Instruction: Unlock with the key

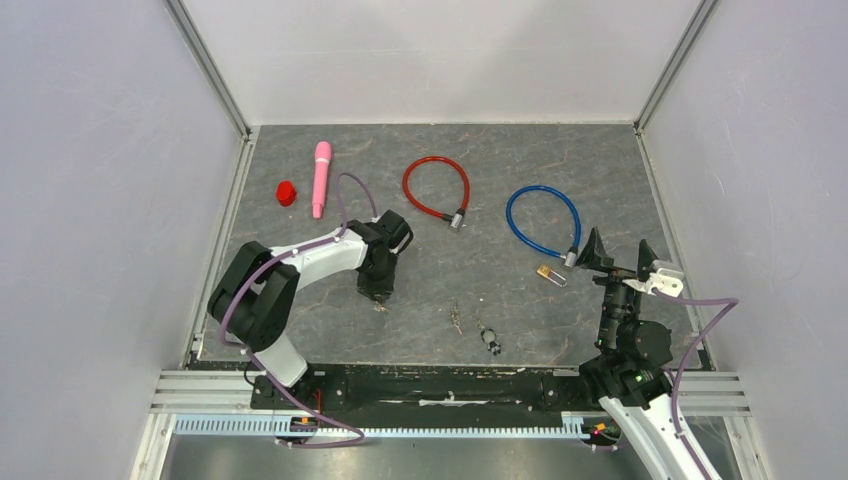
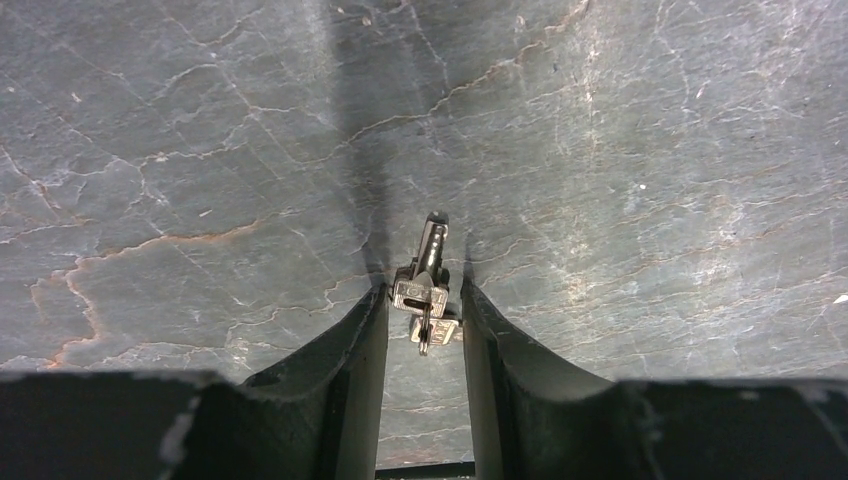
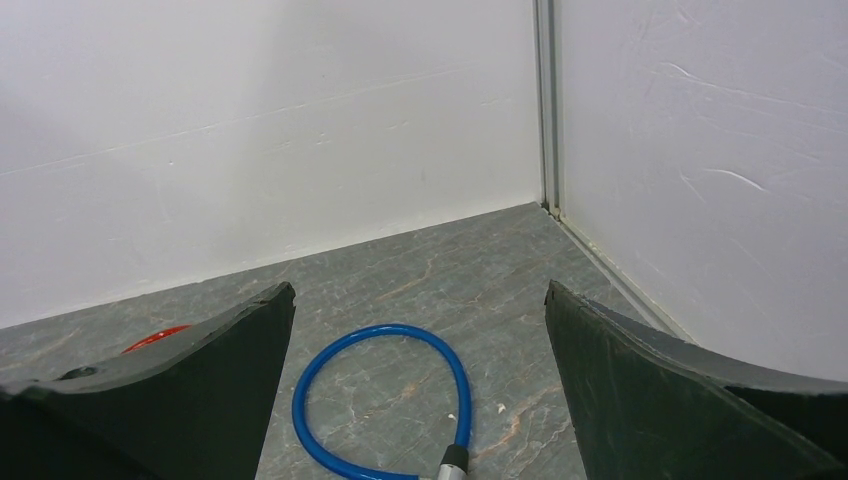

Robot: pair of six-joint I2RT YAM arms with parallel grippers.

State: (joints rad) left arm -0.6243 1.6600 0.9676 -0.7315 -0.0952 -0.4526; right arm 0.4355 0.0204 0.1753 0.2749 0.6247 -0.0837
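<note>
Left arm (image 1: 300, 262): reaching forward and to the right from the base, white forearm near level, wrist folded steeply down. Left pincer (image 1: 377, 296): pointing almost straight down, tips low, fingers (image 2: 350, 380) drawn in to a narrow slot; clamped or not, impossible to tell. Right arm (image 1: 625, 335): folded tight over its own base, forearm standing near upright, wrist tipped forward, looking out roughly level. Right pincer (image 1: 620, 248): held high, fingers (image 3: 200, 390) spread wide apart.

Pink tube (image 1: 320, 178) — red cap (image 1: 286, 193) just beside
</note>
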